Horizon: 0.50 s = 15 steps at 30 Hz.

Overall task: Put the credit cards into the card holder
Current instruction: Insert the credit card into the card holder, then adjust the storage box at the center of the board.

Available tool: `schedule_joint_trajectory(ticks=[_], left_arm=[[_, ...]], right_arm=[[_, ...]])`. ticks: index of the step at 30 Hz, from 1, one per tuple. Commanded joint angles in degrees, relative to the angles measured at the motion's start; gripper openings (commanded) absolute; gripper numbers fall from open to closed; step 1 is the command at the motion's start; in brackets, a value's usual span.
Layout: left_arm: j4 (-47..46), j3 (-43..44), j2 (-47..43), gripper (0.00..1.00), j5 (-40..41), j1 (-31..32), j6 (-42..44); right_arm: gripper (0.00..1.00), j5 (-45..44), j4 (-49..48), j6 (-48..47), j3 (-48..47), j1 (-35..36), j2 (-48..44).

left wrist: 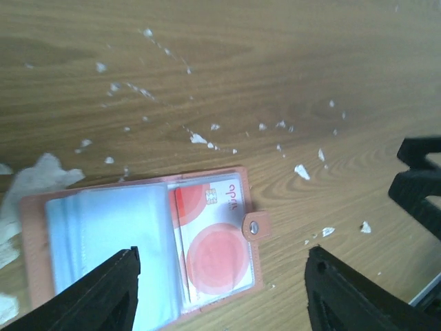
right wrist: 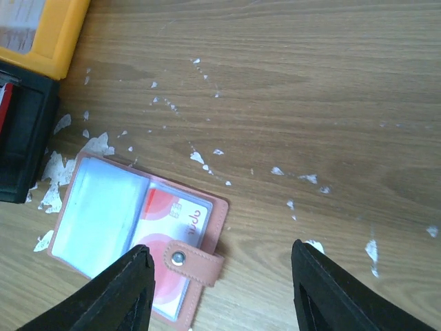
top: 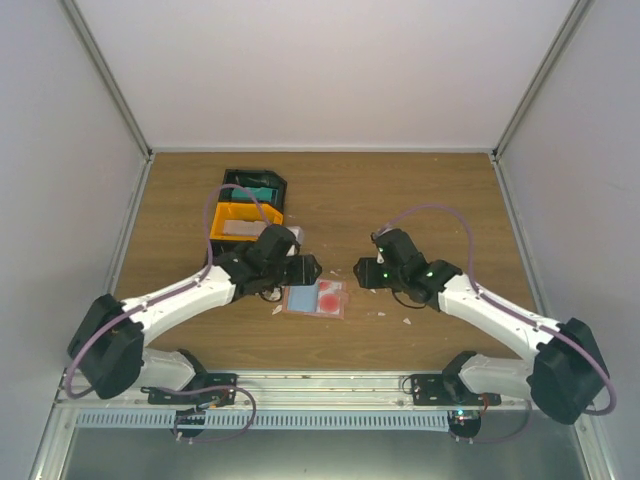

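The salmon-pink card holder (top: 341, 300) lies open on the table between my two grippers. A white credit card with red circles (left wrist: 215, 245) sits in its right clear sleeve, next to the snap tab (left wrist: 255, 226). The left sleeves (left wrist: 110, 238) look pale blue. My left gripper (left wrist: 220, 293) hovers open over the holder's right half, with nothing between its fingers. My right gripper (right wrist: 220, 286) stands open beside the holder's tab edge (right wrist: 196, 262), also with nothing in it. From above, the left gripper (top: 312, 268) and the right gripper (top: 358, 270) face each other just behind the holder.
An orange bin (top: 245, 222) with a pale item inside and a black bin (top: 255, 185) with something teal stand behind the left gripper. The orange bin and another black bin appear at the left edge of the right wrist view (right wrist: 52, 41). Small white scraps (right wrist: 207, 160) litter the wood.
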State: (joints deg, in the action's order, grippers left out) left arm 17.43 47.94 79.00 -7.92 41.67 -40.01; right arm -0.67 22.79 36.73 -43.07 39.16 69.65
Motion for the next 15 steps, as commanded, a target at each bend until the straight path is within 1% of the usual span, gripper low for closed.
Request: schedule_joint_trajectory(ticks=[1, 5, 8, 12, 15], left_arm=[[7.1, 2.7, -6.3, 0.69, 6.5, -1.6, 3.2], [11.3, 4.3, -7.8, 0.7, 6.4, -3.9, 5.1], [11.8, 4.6, -6.3, 0.69, 1.1, -6.1, 7.0], [12.4, 4.0, -2.4, 0.64, -3.7, -8.3, 7.0], [12.9, 3.2, -1.0, 0.62, -1.9, -9.1, 5.5]], right_arm=[[0.56, -2.7, 5.6, -0.3, -0.9, 0.1, -3.7], [0.57, -1.7, 5.5, -0.1, -0.8, 0.1, -4.9], [0.57, -1.0, 4.4, -0.3, -0.9, 0.1, -4.3], [0.57, 0.0, 3.5, -0.7, -1.8, 0.2, -2.4], [0.57, 0.5, 2.7, -0.9, -2.2, 0.1, -1.5]])
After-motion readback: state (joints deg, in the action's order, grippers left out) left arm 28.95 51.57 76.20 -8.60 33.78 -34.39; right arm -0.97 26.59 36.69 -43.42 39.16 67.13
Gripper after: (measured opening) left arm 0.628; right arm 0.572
